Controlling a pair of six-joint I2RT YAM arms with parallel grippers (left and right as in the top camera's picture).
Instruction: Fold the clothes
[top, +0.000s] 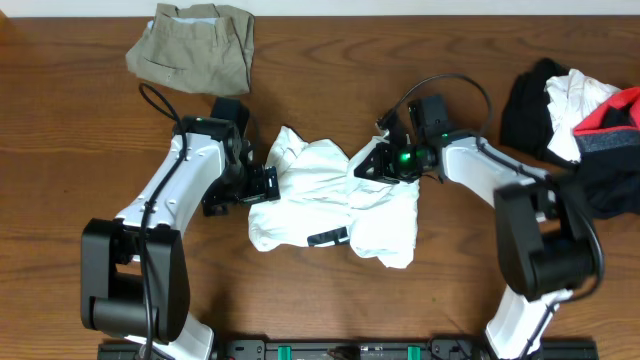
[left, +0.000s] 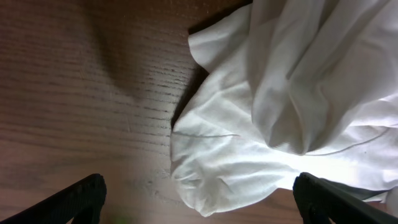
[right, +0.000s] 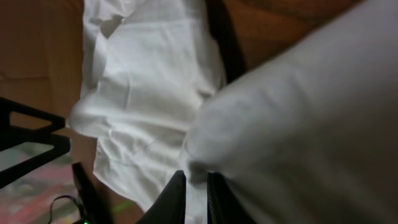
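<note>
Robot test bench, most likely a lab. A brown wood-grain table (top: 60, 150) holds two white-and-black robot arms, the left arm (top: 180, 180) and the right arm (top: 480, 160). Both rise from a black mounting rail (top: 350, 350) with green fittings, well behind both sets of jaws. A loose cable (top: 450, 78) loops above the right jaws. Clothes lie straight on the wood: a white garment (top: 320, 190) between the jaws, folded khaki shorts (top: 195, 45) beyond the left jaws, a dark heap of clothes (top: 575, 120) outside the right jaws.
</note>
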